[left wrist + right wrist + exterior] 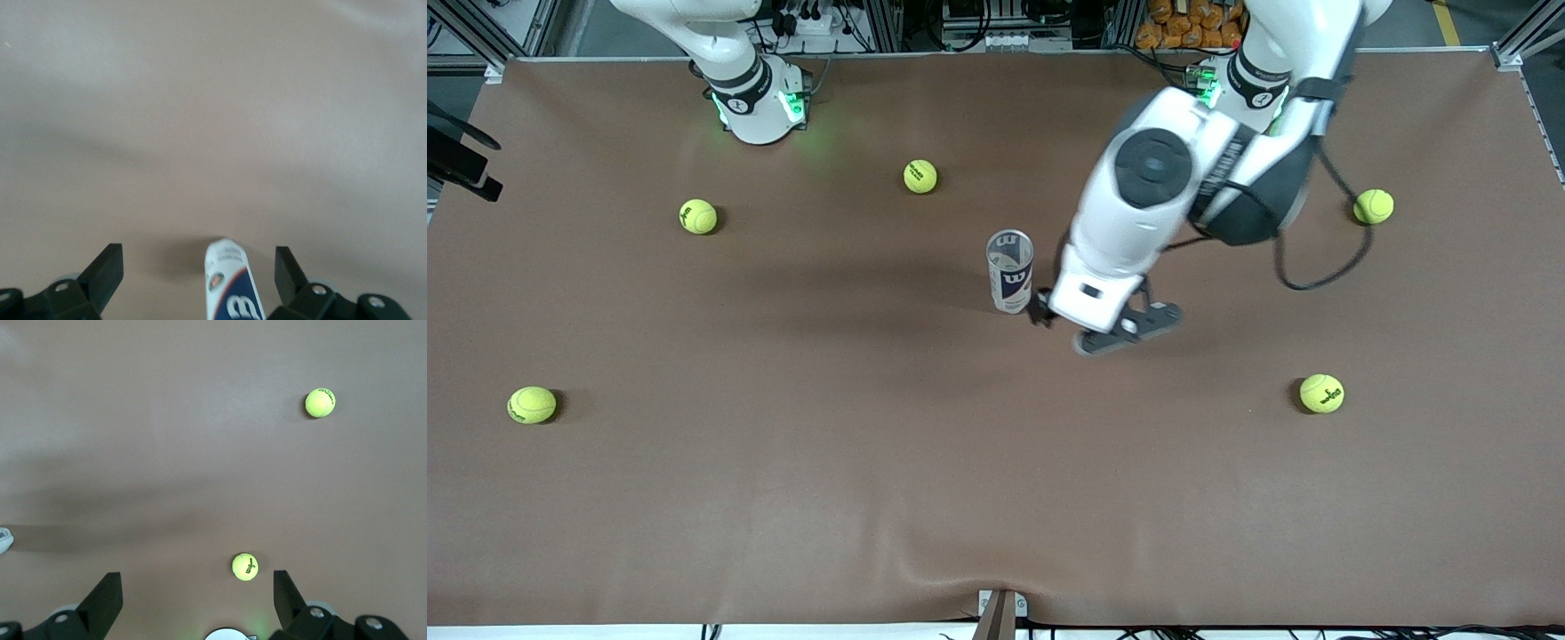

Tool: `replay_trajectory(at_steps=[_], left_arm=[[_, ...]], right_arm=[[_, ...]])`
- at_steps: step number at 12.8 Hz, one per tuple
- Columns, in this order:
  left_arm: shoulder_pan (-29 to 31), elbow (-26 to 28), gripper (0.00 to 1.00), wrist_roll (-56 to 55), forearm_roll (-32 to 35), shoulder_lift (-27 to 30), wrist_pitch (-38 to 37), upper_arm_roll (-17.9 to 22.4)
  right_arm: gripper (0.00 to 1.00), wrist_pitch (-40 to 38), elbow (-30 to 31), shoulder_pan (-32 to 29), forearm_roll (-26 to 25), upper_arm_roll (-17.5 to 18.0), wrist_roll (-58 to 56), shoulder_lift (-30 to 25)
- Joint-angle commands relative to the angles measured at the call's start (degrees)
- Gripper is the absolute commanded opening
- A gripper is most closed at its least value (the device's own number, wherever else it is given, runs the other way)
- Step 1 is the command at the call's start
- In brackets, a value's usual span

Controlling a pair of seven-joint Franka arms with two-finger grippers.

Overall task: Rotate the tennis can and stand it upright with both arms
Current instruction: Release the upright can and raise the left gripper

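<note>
The tennis can [1009, 271] stands upright near the middle of the brown table, its navy "W" label facing the front camera. My left gripper [1051, 316] hangs well above the can's top, on the side toward the left arm's end of the table. In the left wrist view the left gripper [198, 268] is open, and the can [231, 288] lies below the fingers [107, 270], touching neither. My right gripper [198, 590] is open and empty, held high over the table near the right arm's base [758, 100]. It is at the left edge of the front view.
Several yellow-green tennis balls lie scattered on the table: one [920, 176] near the bases, one [698, 216] and one [532, 404] toward the right arm's end, one [1373, 206] and one [1321, 393] toward the left arm's end. Two balls show in the right wrist view [245, 566] [320, 403].
</note>
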State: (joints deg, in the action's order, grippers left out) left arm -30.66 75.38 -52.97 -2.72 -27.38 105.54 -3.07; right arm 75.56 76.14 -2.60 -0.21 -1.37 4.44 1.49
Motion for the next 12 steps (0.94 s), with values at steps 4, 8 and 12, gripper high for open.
replay_trajectory(at_steps=[4,8,12], left_arm=[[7.8,1.2,1.0,8.2,-0.3,2.3,-2.2,-0.4],[15.4,1.2,1.0,17.2,-0.3,3.3,-4.4,-1.1],[24.7,1.2,1.0,26.3,-0.3,5.7,-6.7,-3.9]], right_arm=[[1.0,0.3,-0.1,0.4,-0.6,0.0,0.4,0.5],[1.0,0.2,-0.1,0.5,-0.4,0.0,0.4,0.5],[1.0,0.2,-0.1,0.5,-0.2,0.0,0.5,0.5]])
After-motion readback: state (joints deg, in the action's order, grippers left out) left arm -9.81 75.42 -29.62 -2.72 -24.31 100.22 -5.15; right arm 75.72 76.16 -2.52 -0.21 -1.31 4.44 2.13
